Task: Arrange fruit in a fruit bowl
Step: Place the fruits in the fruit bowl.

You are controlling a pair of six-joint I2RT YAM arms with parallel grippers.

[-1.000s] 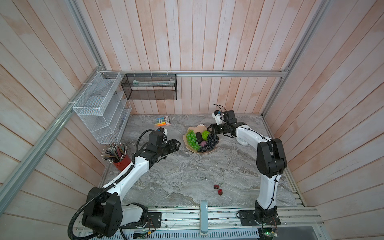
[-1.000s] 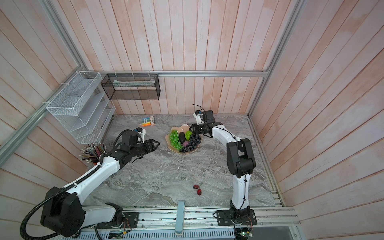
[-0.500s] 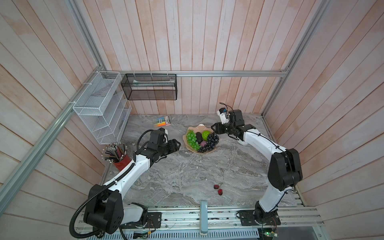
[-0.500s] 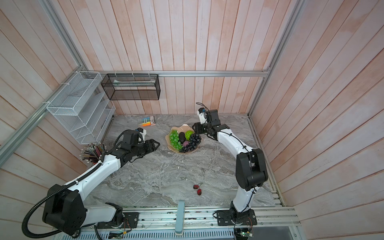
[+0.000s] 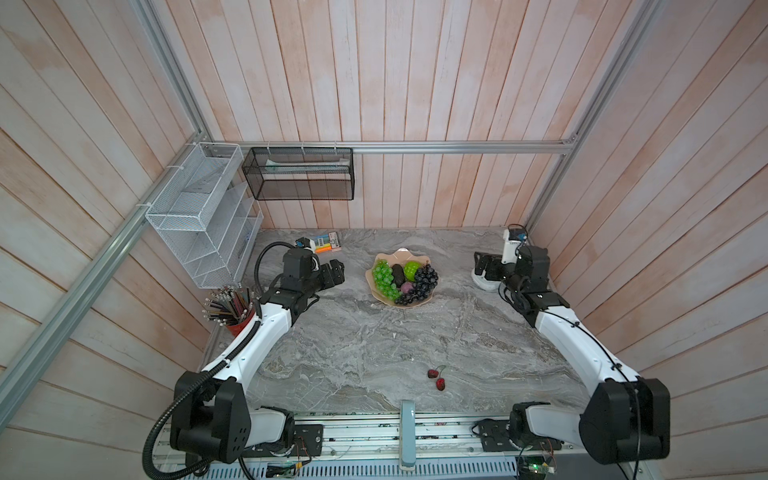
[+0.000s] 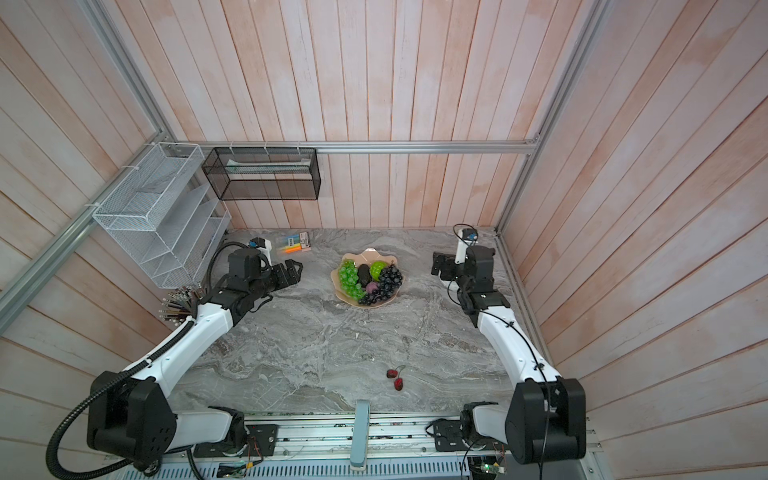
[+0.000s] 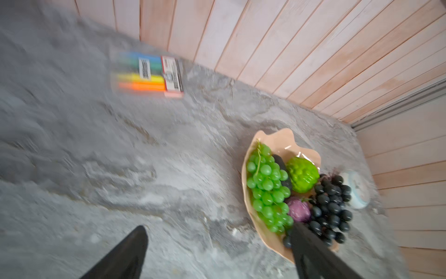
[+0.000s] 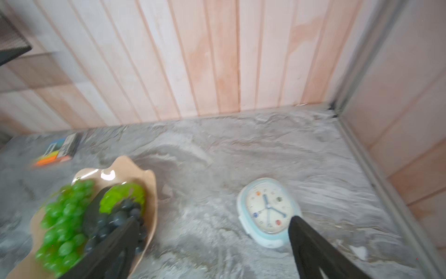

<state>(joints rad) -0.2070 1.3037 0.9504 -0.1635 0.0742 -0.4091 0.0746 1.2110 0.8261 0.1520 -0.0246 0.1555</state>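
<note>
While left gripper (image 7: 219, 228) and right gripper (image 8: 214, 219) hang jaws spread, empty, open marble tabletop (image 5: 353, 353) rings the fruit bowl (image 5: 402, 252); the cherries (image 5: 432, 373) show only in both top views.

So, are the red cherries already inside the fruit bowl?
No, in a top view the red cherries lie on the bare table near its front edge, well apart from the fruit bowl.

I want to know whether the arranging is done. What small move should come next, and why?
Probably swing the right claw, open and empty near the clock, toward the red cherries. They are the only fruit on the table, near its front edge; the other fruit already sits in the fruit bowl. The left claw is open and empty too, but seems farther.
</note>
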